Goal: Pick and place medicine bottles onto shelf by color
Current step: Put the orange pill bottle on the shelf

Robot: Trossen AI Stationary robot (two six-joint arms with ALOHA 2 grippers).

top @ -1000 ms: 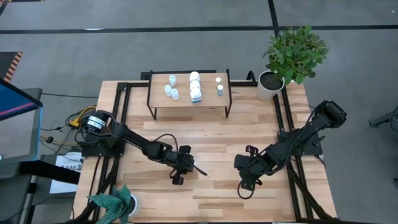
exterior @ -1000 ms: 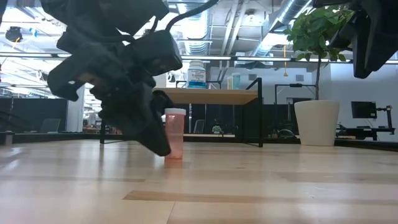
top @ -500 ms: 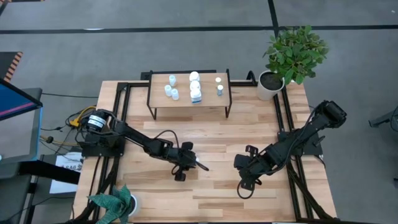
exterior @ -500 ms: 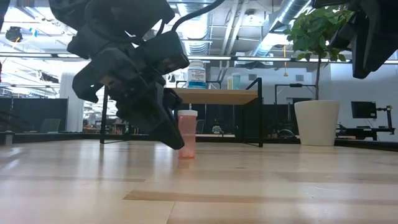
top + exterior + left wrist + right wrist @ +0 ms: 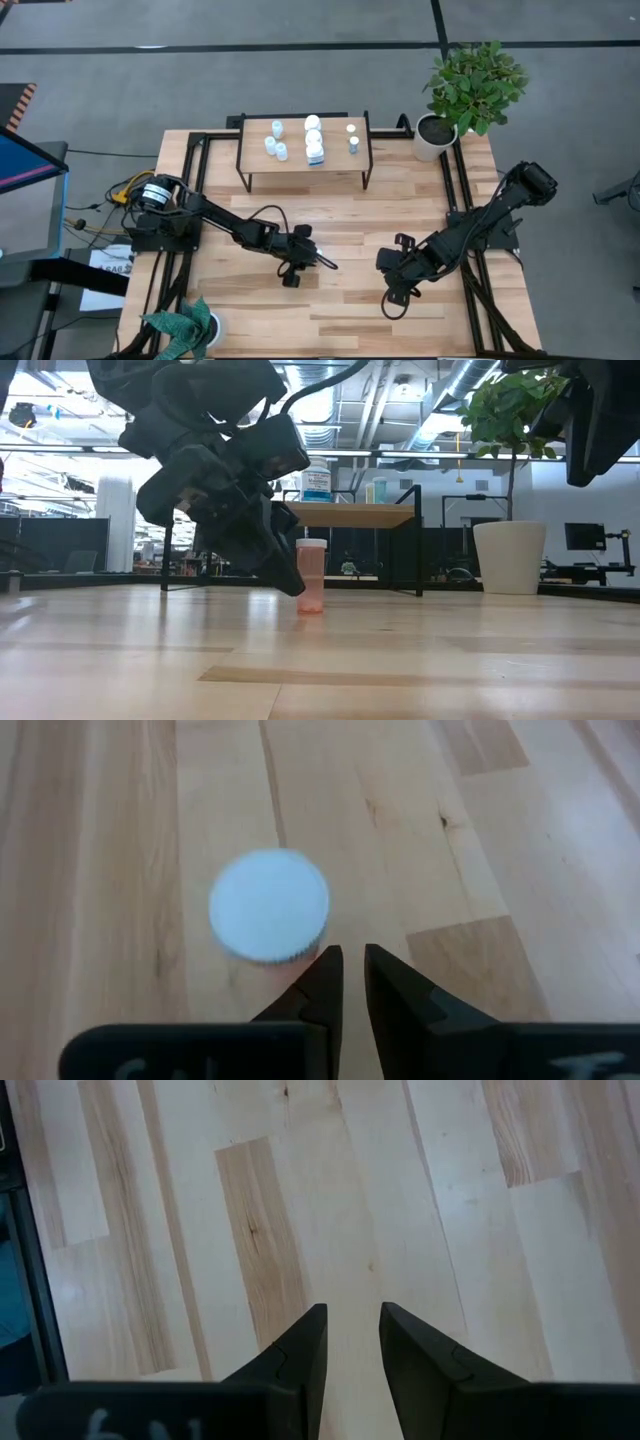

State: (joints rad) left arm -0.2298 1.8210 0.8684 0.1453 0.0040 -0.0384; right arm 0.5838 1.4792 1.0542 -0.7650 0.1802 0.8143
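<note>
A small orange bottle [image 5: 311, 575] with a white cap [image 5: 268, 905] stands upright on the wooden table, left of the middle. My left gripper [image 5: 352, 955] is shut and slants down beside it, its fingertips [image 5: 295, 588] at the bottle's side. The arm hides the bottle in the high view. At the table's far edge, the shelf [image 5: 340, 160] carries several white bottles [image 5: 313, 140]. My right gripper [image 5: 352, 1315] hangs partly open above bare wood at the right [image 5: 392, 300], touching nothing. My left gripper touches the orange bottle with the outer side of one shut finger [image 5: 318, 970], just below the cap's edge [image 5: 290, 957]. The fingers slant down from the table's left. The bottle stands upright on its base on the table.
A potted green plant [image 5: 470, 85] stands at the far right corner, and another plant [image 5: 185, 325] at the near left corner. Black rails [image 5: 200, 170] run along the table's sides. Bare wood lies between the arms and in front of the shelf.
My left gripper has swung toward the table's right edge, staying shut. The orange bottle has slid along the table to the right with it and has stayed upright.
</note>
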